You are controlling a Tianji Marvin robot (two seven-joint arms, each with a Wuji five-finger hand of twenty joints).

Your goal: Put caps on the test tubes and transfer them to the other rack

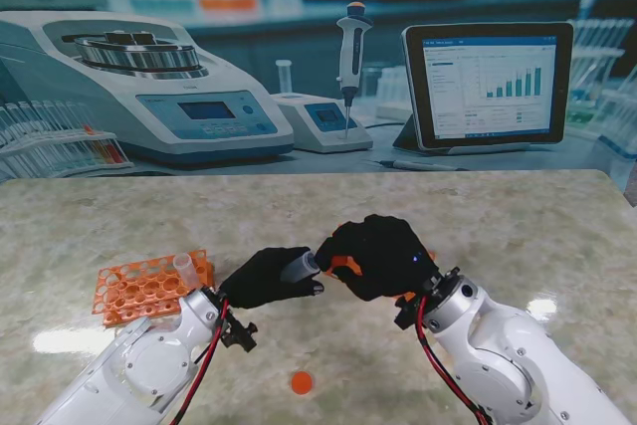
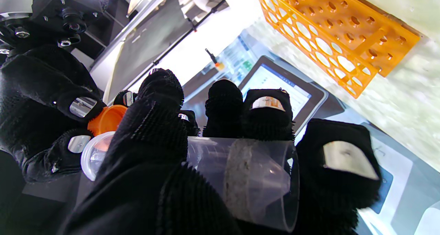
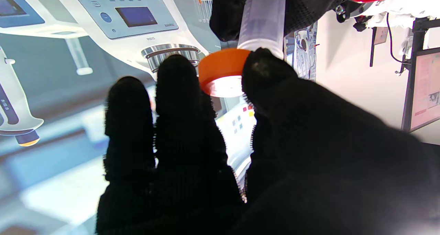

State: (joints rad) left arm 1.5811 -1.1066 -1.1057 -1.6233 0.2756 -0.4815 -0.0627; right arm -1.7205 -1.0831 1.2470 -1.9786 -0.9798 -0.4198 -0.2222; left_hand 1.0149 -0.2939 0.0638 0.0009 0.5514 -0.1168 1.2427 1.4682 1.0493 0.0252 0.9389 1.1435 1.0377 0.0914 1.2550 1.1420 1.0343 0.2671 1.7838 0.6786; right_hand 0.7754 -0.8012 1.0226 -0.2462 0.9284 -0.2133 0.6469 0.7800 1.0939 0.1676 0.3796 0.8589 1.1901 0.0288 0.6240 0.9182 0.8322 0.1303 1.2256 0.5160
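Note:
My left hand [image 1: 267,278], in a black glove, is shut on a clear test tube [image 1: 299,266] held above the middle of the table, its mouth toward my right hand [image 1: 378,254]. That hand pinches an orange cap [image 1: 345,266] right at the tube's mouth. In the right wrist view the cap [image 3: 223,71] sits against the end of the tube [image 3: 263,20]. The left wrist view shows the tube [image 2: 247,180] lying across my fingers with the cap [image 2: 108,118] at its far end. An orange rack [image 1: 149,286] lies on the left with one clear tube [image 1: 186,268] standing in it.
A loose orange cap [image 1: 301,382] lies on the table near me, between the arms. Behind my right hand a bit of orange [image 1: 430,258] shows, mostly hidden. Beyond the table's far edge stands a printed lab backdrop with a centrifuge [image 1: 149,87] and a tablet [image 1: 488,82].

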